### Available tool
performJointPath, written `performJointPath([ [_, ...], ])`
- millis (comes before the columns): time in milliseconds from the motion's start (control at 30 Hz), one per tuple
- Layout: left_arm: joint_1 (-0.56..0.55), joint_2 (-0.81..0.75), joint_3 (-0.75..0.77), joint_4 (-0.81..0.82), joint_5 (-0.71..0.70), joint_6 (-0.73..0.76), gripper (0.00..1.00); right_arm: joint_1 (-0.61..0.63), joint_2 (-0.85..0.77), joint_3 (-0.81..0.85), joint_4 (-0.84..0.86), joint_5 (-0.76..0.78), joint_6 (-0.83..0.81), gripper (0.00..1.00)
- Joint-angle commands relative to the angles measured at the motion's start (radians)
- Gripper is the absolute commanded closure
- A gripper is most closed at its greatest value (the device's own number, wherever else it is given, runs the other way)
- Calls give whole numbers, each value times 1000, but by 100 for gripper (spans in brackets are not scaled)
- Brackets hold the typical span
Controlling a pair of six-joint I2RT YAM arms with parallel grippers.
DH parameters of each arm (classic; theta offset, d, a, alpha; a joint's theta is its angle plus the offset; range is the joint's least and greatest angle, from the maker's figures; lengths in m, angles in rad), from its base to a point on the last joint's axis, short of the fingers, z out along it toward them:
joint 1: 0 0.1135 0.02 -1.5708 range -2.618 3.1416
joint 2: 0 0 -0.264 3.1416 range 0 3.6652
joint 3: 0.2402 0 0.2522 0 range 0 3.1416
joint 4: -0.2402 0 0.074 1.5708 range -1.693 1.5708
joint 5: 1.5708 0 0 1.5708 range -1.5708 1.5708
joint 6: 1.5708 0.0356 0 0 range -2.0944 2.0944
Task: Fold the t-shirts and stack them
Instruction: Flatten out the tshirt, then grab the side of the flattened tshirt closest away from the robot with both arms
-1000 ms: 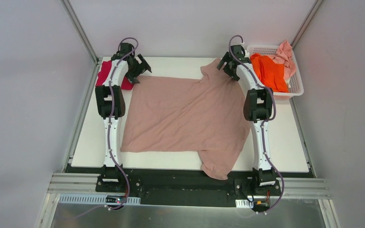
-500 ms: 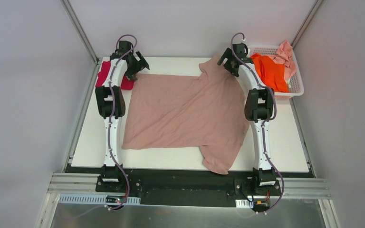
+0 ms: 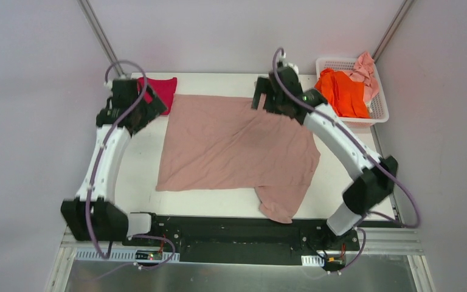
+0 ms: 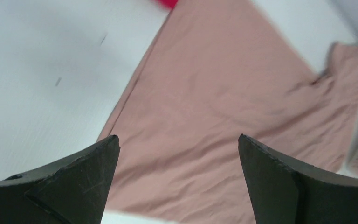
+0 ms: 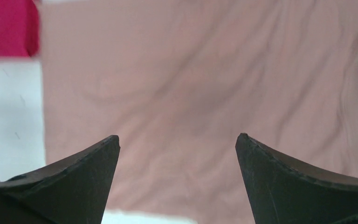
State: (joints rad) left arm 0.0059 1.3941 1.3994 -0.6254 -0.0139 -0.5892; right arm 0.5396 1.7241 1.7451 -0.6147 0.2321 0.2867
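Here, a dusty-pink beige t-shirt [image 3: 237,146] lies spread flat across the middle of the white surface [image 3: 127,182]. One of its sleeves reaches past the near edge at 6 o'clock. A crimson-magenta t-shirt [image 3: 161,91] sits folded at 11 o'clock, touching the far left corner of the beige one. At 2 o'clock stands a white lattice basket [image 3: 380,109], which holds a crumpled bright orange t-shirt [image 3: 340,94] and, at its far side, a pale pink t-shirt [image 3: 365,67].

The left pincer [image 3: 149,106] is raised over the surface at 10 o'clock, just beside the crimson-magenta t-shirt. In the left wrist view its fingers [image 4: 74,182] are spread wide with nothing between them, and the beige cloth is visible below.

The right pincer [image 3: 261,97] is raised over the far edge of the beige t-shirt at about 12 o'clock. In the right wrist view its fingers [image 5: 70,182] are likewise spread apart and empty. The wrinkled beige cloth fills that view.
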Motion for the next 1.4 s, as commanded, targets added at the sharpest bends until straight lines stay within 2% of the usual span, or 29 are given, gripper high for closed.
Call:
performJointPath([
  [0, -1, -233, -410, -86, -162, -115, 1, 124, -216, -401, -158, 160, 143, 1],
  [100, -29, -469, -631, -118, -180, -249, 1, 279, -368, -606, -176, 203, 222, 1],
  [167, -31, -609, -747, -134, -179, -333, 1, 360, -453, -712, -182, 161, 245, 1],
  [267, -33, -741, -812, -231, -193, -393, 3, 451, -558, -832, -201, 96, 294, 2],
  [367, -33, -783, -837, -322, -222, -445, 9, 515, -641, -903, -237, 74, 352, 5],
  [567, -56, -756, -904, -338, -225, -515, 22, 595, -713, -1021, -271, 6, 495, 14],
  [700, -57, -709, -920, -328, -264, -544, 26, 659, -724, -1092, -201, -49, 571, 21],
  [933, -57, -679, -948, -245, -252, -539, 46, 685, -658, -1139, -161, 58, 608, 34],
  [1367, -57, -562, -988, -36, -182, -506, 45, 681, -588, -1187, -88, 121, 621, 35],
])
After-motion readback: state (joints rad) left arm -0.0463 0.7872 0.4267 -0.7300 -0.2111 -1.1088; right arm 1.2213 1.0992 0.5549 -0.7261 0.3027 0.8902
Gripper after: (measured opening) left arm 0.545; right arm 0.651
